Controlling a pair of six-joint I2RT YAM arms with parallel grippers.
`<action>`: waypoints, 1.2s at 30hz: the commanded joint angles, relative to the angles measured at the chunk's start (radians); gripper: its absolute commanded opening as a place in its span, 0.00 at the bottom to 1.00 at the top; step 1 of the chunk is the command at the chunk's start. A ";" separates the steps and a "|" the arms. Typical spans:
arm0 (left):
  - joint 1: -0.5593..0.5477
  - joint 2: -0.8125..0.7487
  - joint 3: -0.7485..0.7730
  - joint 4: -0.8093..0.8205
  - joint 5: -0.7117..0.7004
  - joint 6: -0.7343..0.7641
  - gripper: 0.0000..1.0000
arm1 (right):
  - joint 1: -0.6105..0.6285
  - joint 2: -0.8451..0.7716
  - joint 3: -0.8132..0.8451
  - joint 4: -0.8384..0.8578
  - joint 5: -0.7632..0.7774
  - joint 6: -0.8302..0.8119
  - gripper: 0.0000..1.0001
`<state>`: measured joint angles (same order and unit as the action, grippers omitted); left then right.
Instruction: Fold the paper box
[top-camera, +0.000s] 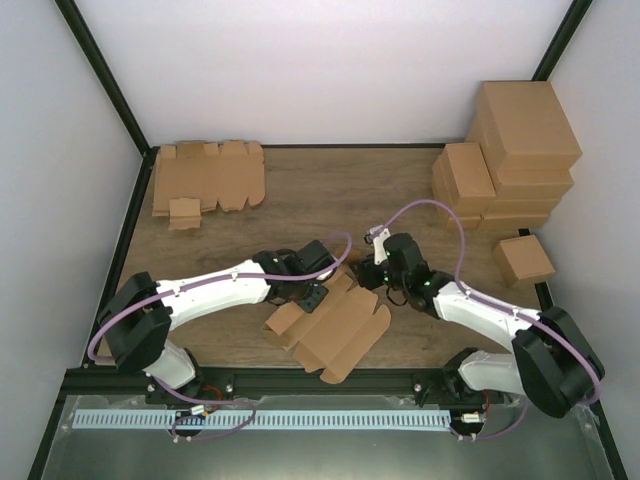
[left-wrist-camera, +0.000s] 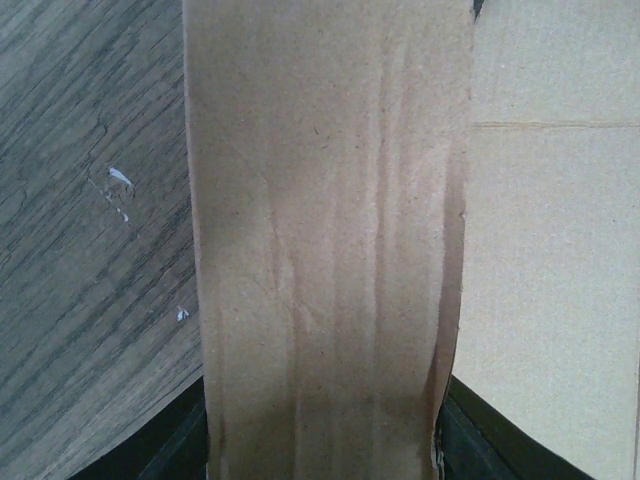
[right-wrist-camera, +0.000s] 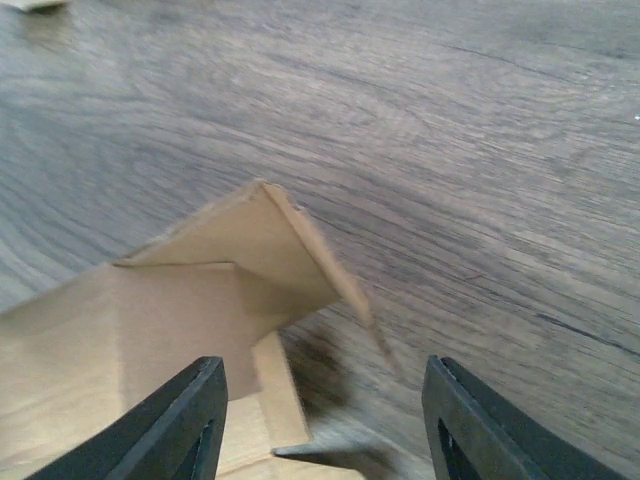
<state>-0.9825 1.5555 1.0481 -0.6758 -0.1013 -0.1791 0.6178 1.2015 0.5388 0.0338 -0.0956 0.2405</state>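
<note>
The paper box (top-camera: 335, 325) is a brown die-cut cardboard blank lying mostly flat at the near middle of the table, with some flaps raised. My left gripper (top-camera: 318, 292) is at its far left edge. In the left wrist view a raised panel (left-wrist-camera: 320, 250) fills the gap between my wide-apart fingers (left-wrist-camera: 185, 450), and the gripper (left-wrist-camera: 322, 450) is closed on its side edges. My right gripper (top-camera: 368, 278) is at the blank's far right corner. In the right wrist view it (right-wrist-camera: 325, 400) is open and empty, with a lifted flap (right-wrist-camera: 230, 270) just ahead of its left finger.
A stack of flat cardboard blanks (top-camera: 205, 180) lies at the back left. Several folded brown boxes (top-camera: 510, 150) are stacked at the back right, and one small box (top-camera: 523, 260) stands alone near the right edge. A black frame borders the table.
</note>
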 joint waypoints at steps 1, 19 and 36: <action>-0.004 -0.014 0.016 -0.012 -0.006 0.003 0.48 | 0.004 0.064 0.042 0.011 0.082 0.002 0.57; -0.003 -0.021 0.027 -0.029 -0.028 -0.006 0.48 | 0.004 0.176 0.112 0.063 -0.019 -0.055 0.01; -0.002 -0.006 0.036 -0.012 0.002 -0.022 0.48 | 0.157 0.006 -0.020 -0.102 0.136 0.201 0.01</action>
<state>-0.9825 1.5509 1.0679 -0.7052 -0.1005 -0.1902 0.7383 1.2186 0.5396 -0.0620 0.0116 0.3653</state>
